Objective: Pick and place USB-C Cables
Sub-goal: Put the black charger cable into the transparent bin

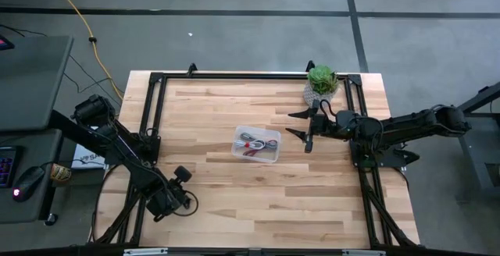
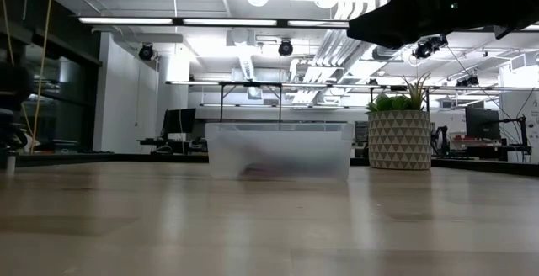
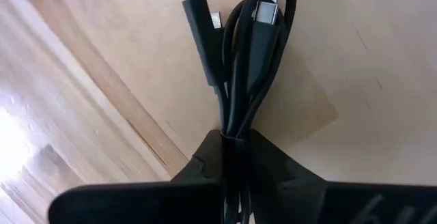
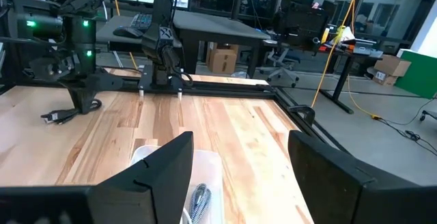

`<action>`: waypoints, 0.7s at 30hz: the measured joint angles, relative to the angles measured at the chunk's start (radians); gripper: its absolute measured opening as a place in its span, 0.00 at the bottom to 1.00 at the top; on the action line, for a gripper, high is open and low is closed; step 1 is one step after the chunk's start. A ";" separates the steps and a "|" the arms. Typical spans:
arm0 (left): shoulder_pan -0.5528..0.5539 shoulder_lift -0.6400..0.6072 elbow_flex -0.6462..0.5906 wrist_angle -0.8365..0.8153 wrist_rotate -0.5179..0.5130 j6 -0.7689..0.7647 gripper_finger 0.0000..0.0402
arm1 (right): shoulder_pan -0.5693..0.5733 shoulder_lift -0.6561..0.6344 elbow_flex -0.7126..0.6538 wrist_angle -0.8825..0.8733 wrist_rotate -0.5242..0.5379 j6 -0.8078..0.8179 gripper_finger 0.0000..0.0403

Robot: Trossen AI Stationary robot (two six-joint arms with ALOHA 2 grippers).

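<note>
The left gripper [image 3: 232, 157] is clamped on the black cable [image 3: 240, 67] at the table's [image 1: 312, 193] near-left area. The right gripper [image 4: 239, 162], fingers spread and empty, hovers beside the clear bin [image 1: 275, 140] holding other cables [image 1: 251, 144].

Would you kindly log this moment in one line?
left gripper: shut on black cable, near table edge | right gripper: open beside bin | bin: holds cables

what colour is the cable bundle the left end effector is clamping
Black cable bundle, clearest in the left wrist view.
</note>
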State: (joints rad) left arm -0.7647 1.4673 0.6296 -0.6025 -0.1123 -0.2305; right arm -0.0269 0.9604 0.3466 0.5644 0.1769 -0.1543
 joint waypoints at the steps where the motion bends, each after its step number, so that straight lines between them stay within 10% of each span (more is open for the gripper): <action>1: 0.000 0.000 0.000 0.000 0.000 -0.026 0.02 | 0.000 0.000 0.000 0.000 0.000 0.000 0.58; 21: 0.090 -0.001 -0.002 0.047 0.017 -0.244 0.02 | 0.000 0.000 0.000 -0.002 0.000 0.000 0.58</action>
State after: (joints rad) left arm -0.6746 1.4666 0.6277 -0.5560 -0.0956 -0.4748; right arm -0.0265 0.9604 0.3466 0.5621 0.1769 -0.1539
